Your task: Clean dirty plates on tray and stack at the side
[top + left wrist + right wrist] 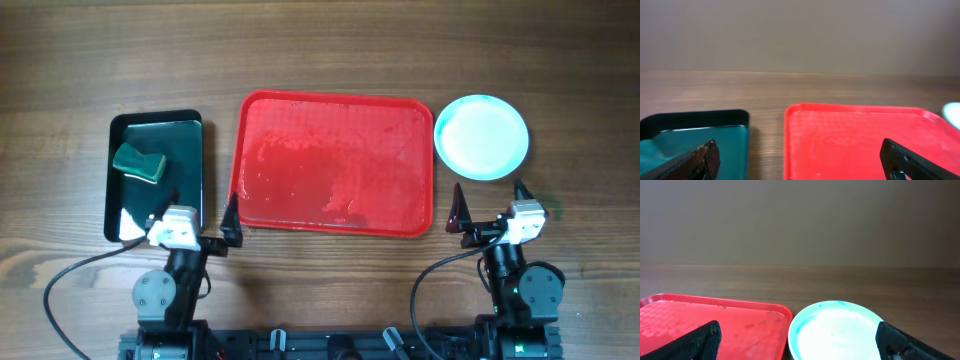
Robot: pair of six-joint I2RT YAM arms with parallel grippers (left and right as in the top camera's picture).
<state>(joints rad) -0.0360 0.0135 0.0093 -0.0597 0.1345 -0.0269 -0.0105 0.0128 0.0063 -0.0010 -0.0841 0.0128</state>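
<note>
Both hands sit at the near edge of the desk [330, 40], nearest the wrist cameras. Right hand [490, 200]: fingers [700, 341] spread wide, holding nothing. Left hand [200, 212]: fingers [704, 159] likewise spread wide, holding nothing.

Plates [482, 137]: on the desk at the far right, off the tray. From overhead they read as one round disc with a pale turquoise rim and a white centre; the count in the stack cannot be told. They lie straight ahead of the right hand, apart from it. In the right wrist view the disc [837, 330] shows in the gap between the two fingertips, touching neither.

Tray [335, 97]: red, mid-desk, nothing resting on it, with a wet-looking sheen over its floor. Its right rim is just beside the plates; contact cannot be judged. The left hand's inner finger is at the tray's near-left corner; the right hand's inner finger is just off its near-right corner.

Black tray [190, 150]: left of the red one, a narrow strip of desk between them. A green sponge [139, 162] lies in it, towards its far left. The left hand's outer finger hangs over the black tray's near end.
</note>
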